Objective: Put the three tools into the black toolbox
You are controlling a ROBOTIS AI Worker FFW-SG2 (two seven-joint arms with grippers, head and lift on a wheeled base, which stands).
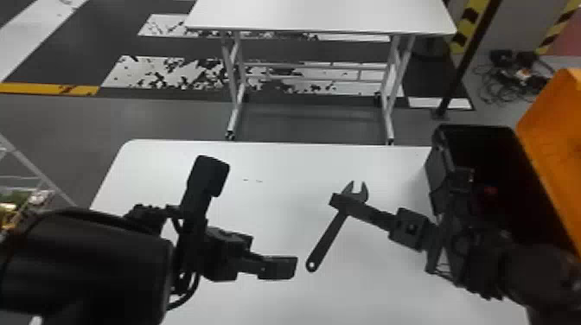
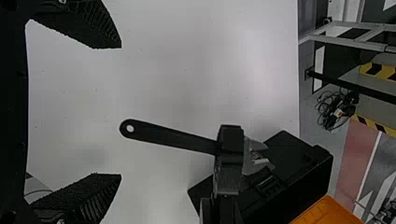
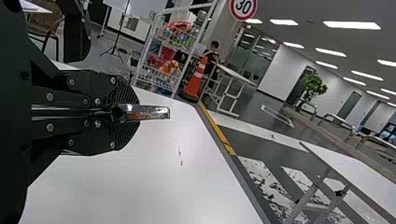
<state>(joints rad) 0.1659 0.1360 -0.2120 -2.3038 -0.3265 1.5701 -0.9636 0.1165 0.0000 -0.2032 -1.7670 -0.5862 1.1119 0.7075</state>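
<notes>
I've got the wrench (image 1: pixel 327 243) clamped below its head in my right gripper (image 1: pixel 346 204), left of the black toolbox (image 1: pixel 439 173), its handle slanting back away from there towards my open-fingered left gripper (image 2: pixel 119 111), so the right one is nearer for stowing.

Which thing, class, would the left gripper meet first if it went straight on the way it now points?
Probably the wrench, handle end first: it juts from the right gripper into the line ahead of the left gripper, though its exact depth is unclear.
</notes>
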